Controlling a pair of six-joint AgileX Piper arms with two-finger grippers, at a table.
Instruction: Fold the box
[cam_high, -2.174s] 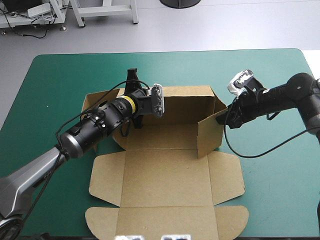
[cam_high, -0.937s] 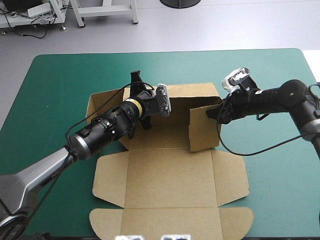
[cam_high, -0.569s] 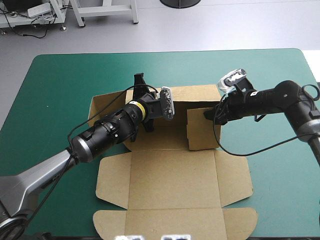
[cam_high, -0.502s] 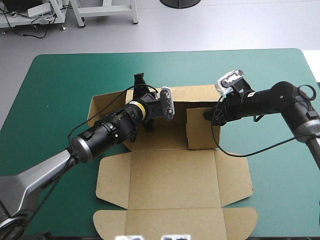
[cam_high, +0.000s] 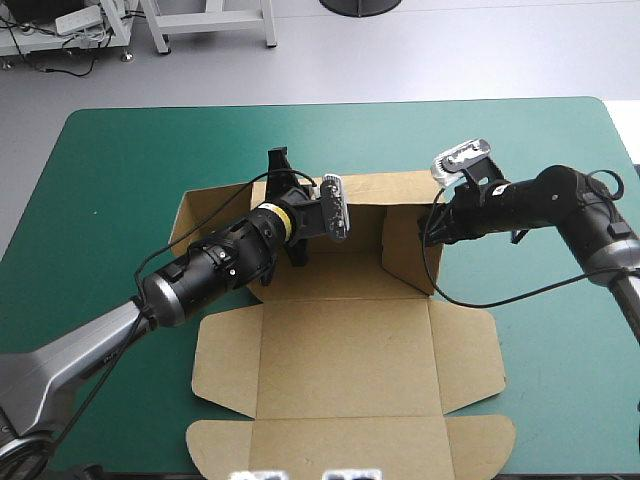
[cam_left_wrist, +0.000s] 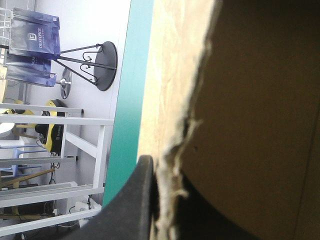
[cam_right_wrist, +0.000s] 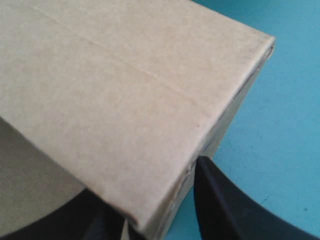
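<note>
High view: box (cam_high: 340, 345) lies mid-table on the teal-green cover (cam_high: 120, 170), lid panel flat toward the near edge, rear and right walls raised. Left gripper (cam_high: 284, 205) pinches the rear wall's left end; right gripper (cam_high: 433, 224) is closing on the right wall, board between its fingers. Judged light and stiff, hinging only at the scores; hold wall edges near corners, lest thin board buckle

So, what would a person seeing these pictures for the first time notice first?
First, the cut brown cardboard box in the middle of the teal-green table cover: its near flaps lie flat, while its far and right walls stand up. The left arm's black end effector grips the far wall, and the right arm's black end effector is closing on the upright right wall.
</note>
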